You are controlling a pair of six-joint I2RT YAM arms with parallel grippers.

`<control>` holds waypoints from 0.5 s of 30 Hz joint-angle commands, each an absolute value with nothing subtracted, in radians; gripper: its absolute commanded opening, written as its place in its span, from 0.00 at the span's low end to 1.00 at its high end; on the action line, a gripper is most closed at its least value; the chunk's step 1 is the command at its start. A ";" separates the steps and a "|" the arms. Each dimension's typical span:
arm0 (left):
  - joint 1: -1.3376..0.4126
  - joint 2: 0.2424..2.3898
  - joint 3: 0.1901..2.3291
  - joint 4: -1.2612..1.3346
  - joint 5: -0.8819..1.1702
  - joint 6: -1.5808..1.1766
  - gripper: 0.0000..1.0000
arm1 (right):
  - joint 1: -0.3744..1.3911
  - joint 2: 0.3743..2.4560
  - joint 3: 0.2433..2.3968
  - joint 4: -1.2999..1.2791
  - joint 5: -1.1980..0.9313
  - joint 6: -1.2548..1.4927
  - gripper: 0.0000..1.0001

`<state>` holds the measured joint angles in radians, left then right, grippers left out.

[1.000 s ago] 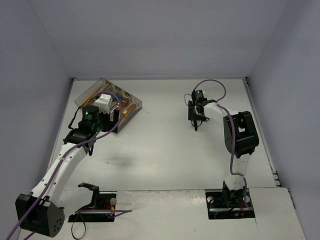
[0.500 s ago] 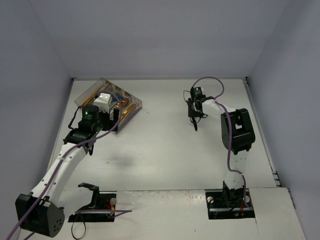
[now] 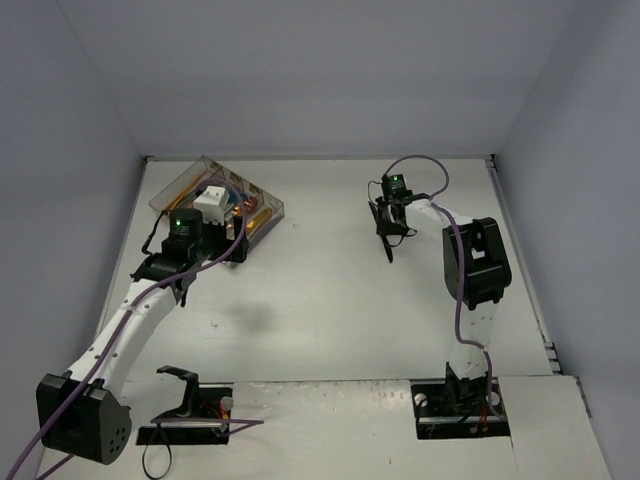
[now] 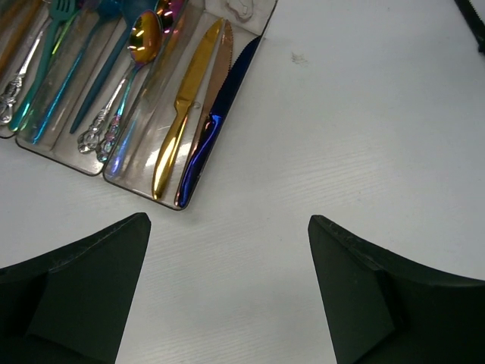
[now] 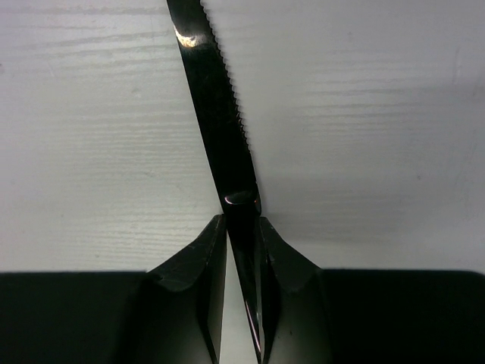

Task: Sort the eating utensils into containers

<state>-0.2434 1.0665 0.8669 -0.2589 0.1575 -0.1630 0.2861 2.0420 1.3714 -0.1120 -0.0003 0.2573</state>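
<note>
The clear divided tray (image 3: 265, 208) stands at the far left and holds several utensils. In the left wrist view its nearest compartment (image 4: 144, 196) holds a gold knife (image 4: 186, 106), a copper knife (image 4: 217, 72) and a blue knife (image 4: 220, 114). An iridescent spoon (image 4: 144, 34) and teal and blue pieces lie in the compartments to the left. My left gripper (image 4: 227, 288) is open and empty over bare table just beside the tray's corner (image 3: 237, 248). My right gripper (image 5: 241, 224) is shut on a black serrated knife (image 5: 216, 114), held near the table at the far middle right (image 3: 389, 240).
Grey walls close the table on the left, back and right. The white table (image 3: 330, 290) lies between the two arms. A dark knife tip or similar thin dark thing shows at the top right corner of the left wrist view (image 4: 474, 19).
My left gripper has shifted slightly to the right beside the tray. My right gripper has moved a little to the left with the black knife in it.
</note>
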 commanded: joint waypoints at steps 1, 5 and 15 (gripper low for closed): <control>-0.278 1.064 0.909 -0.144 0.226 -0.253 0.83 | 0.329 1.975 1.335 -0.201 -0.103 0.319 0.00; -0.383 1.078 0.901 -0.093 0.196 -0.287 0.83 | 0.361 1.899 1.332 -0.182 -0.121 0.366 0.00; -0.658 1.260 0.964 0.078 0.134 -0.423 0.83 | 0.449 1.628 1.236 -0.002 -0.177 0.593 0.00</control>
<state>-0.5980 1.1983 0.8732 -0.0582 0.1586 -0.3483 0.4296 1.8022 1.2651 -0.1348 -0.1332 0.4580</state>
